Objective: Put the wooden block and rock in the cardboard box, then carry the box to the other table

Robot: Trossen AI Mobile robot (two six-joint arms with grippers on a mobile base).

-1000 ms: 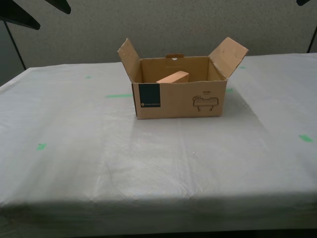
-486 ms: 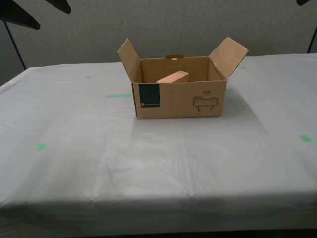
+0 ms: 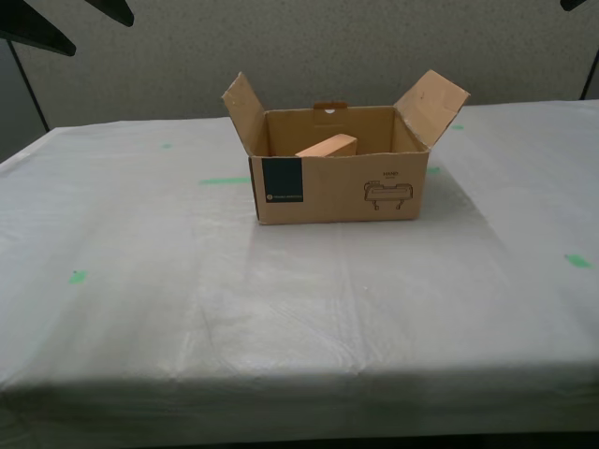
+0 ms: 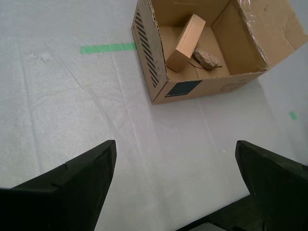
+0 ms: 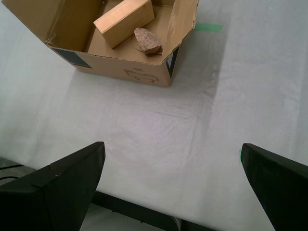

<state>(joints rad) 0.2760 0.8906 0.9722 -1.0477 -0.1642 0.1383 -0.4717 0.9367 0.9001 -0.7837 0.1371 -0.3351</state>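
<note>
Sitting on the table [image 3: 140, 309], the box [image 3: 337, 187] holds the block [image 4: 185, 43] tilted against a wall and the rock [image 4: 208, 59] just beside it. You see my first gripper [image 5: 173, 187] and my second gripper [image 4: 175, 180] both spread wide, empty, well apart from the box.
</note>
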